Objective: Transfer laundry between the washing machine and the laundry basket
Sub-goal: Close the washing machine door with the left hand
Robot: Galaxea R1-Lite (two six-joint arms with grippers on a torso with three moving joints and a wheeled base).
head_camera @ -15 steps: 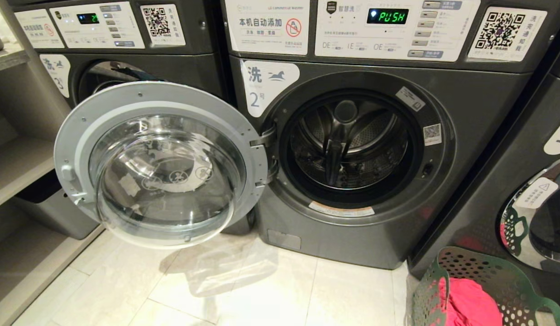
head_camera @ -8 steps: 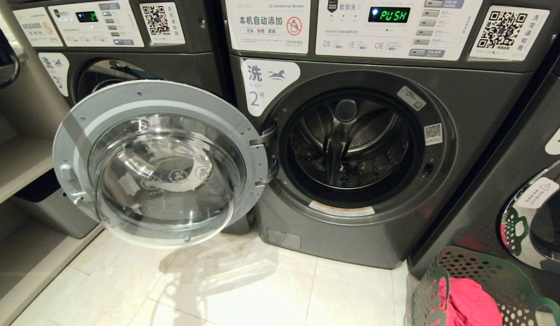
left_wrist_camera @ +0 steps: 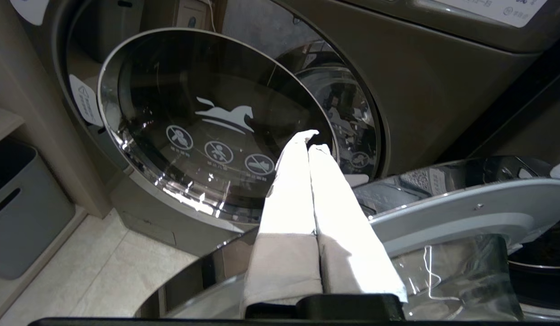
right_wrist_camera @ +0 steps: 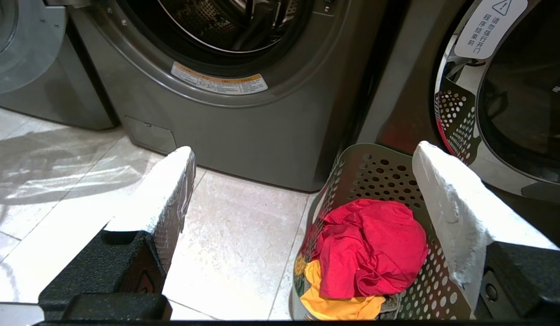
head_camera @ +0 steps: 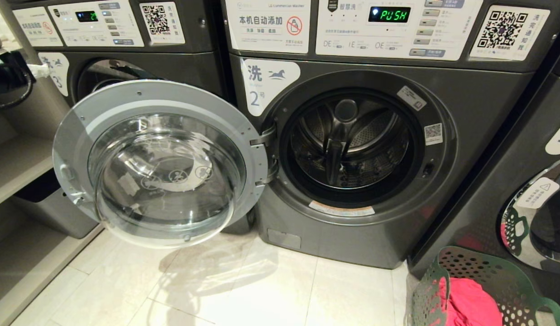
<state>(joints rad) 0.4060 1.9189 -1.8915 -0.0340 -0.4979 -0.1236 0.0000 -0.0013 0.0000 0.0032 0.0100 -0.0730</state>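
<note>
Before us stands the washing machine (head_camera: 352, 145) marked 2, its round door (head_camera: 160, 163) swung wide to our left so that it covers most of the neighbouring washer (head_camera: 121, 50). We can see into the drum (head_camera: 347, 140), where only dark metal and a paddle show; its lower front is hidden behind the rim. At the far left edge of the head view our left gripper (head_camera: 40, 69) barely enters, the arm cut off by the frame; through its wrist camera the left gripper (left_wrist_camera: 312, 140) has its pale fingers pressed together with nothing between them, above the open door's edge. Our right gripper (right_wrist_camera: 302, 151) is outside the head view; its own camera shows the fingers spread wide, empty, over the floor tiles (right_wrist_camera: 234, 235) near the laundry basket (right_wrist_camera: 375, 170). Red laundry (right_wrist_camera: 370, 244) lies in that green basket on top of a yellow piece (right_wrist_camera: 338, 308), mostly buried. Head view cuts the basket (head_camera: 488, 271) off at the bottom corner.
</note>
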